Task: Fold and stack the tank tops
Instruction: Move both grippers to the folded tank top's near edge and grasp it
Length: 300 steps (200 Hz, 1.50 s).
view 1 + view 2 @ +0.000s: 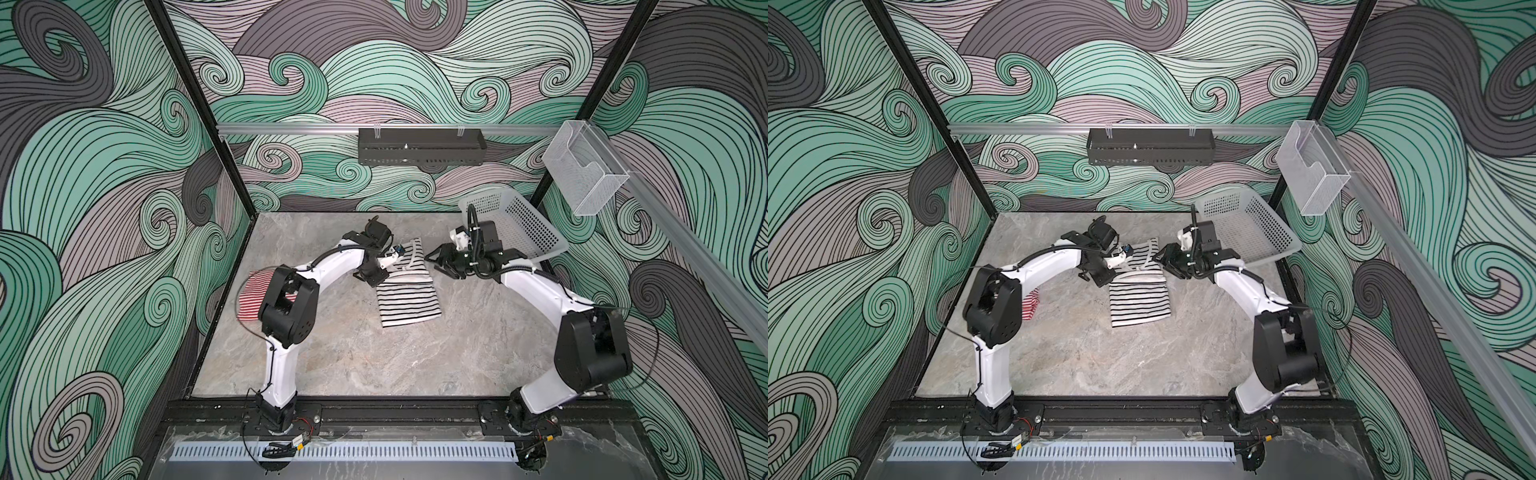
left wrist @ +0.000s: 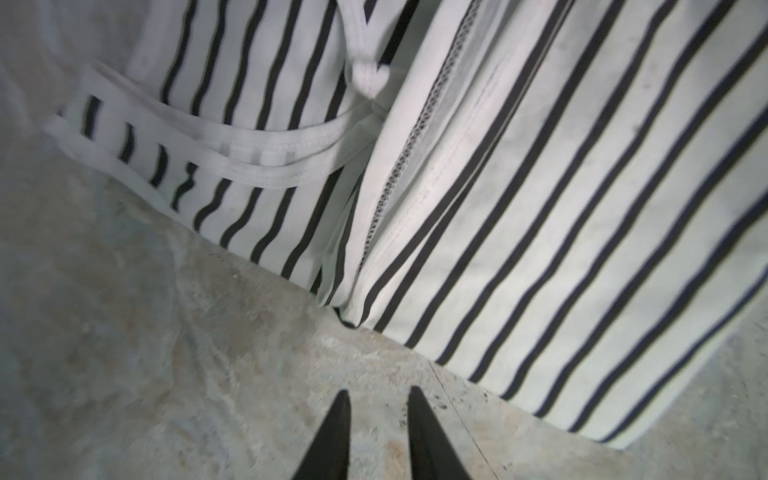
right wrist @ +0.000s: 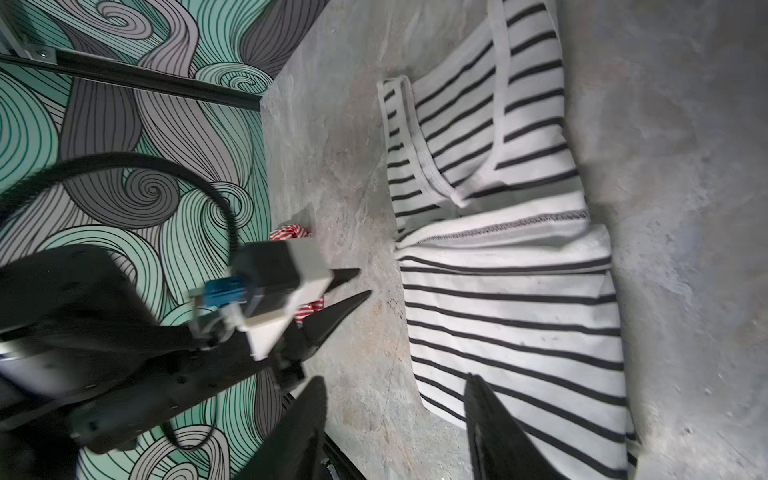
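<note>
The white tank top with thin black stripes [image 1: 409, 297] [image 1: 1140, 301] lies mid-table, its strap end [image 3: 478, 124] uncovered toward the back and a raised crease across its middle. The red-and-white tank top [image 1: 251, 297] [image 1: 1032, 305] lies at the left, mostly hidden behind the left arm's elbow. A scrap of it shows in the right wrist view [image 3: 291, 232]. My left gripper [image 1: 376, 280] [image 2: 379, 391] is open over bare table just beside the black-striped top's [image 2: 540, 187] left fold edge. My right gripper [image 1: 432, 262] [image 3: 395, 378] is open above that top's right side, holding nothing.
A white perforated basket [image 1: 515, 224] [image 1: 1246, 226] leans at the back right, close behind the right wrist. A black tray [image 1: 419, 147] and a clear plastic holder [image 1: 582, 170] hang on the rails above the table. The marble table [image 1: 374, 357] stretches toward the arm bases.
</note>
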Tool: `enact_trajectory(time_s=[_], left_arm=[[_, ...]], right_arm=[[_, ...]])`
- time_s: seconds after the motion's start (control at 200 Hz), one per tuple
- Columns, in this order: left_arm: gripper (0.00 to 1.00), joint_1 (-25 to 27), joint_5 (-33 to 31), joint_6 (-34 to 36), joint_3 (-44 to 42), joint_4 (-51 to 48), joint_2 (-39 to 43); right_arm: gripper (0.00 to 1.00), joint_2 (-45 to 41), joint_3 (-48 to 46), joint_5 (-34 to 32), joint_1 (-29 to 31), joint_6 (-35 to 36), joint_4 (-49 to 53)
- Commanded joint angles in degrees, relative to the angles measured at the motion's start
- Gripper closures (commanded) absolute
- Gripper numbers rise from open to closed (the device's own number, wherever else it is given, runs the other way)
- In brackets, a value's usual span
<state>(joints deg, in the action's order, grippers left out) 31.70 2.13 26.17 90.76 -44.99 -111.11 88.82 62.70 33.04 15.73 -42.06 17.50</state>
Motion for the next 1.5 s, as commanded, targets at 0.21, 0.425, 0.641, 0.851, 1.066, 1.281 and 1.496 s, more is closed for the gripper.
enact_trajectory(time_s=[0.21, 0.425, 0.641, 0.851, 1.066, 1.281, 1.496], left_arm=[[0.54, 7.2, 1.5, 3.5, -17.3, 1.6, 14.5], [0.53, 9.7, 2.6, 2.2, -22.5, 3.7, 16.8], [0.54, 9.8, 2.6, 1.9, -23.0, 4.7, 16.4], [0.54, 9.9, 1.9, 1.7, -24.5, 6.7, 16.4], [0.52, 9.9, 1.8, 0.6, -25.2, 8.0, 16.0], [0.51, 10.3, 3.1, -0.1, -27.7, 10.1, 16.5], [0.51, 14.6, -2.6, 1.6, -29.5, 12.9, 15.6]], right_arm=[[0.26, -11.3, -19.9, 0.3, 0.4, -6.5, -3.8], [0.26, -12.3, -26.7, -0.8, 0.4, -10.4, -8.5], [0.35, -7.0, -30.8, -0.3, 0.4, -15.2, -18.4], [0.43, -3.1, -36.9, 0.2, 0.3, -25.2, -34.4], [0.55, 0.2, -39.4, -1.4, 0.3, -28.5, -40.8], [0.76, 4.2, -39.4, -0.9, 0.2, -29.0, -44.1], [0.9, 5.1, -38.8, -0.3, 0.3, -29.3, -44.9]])
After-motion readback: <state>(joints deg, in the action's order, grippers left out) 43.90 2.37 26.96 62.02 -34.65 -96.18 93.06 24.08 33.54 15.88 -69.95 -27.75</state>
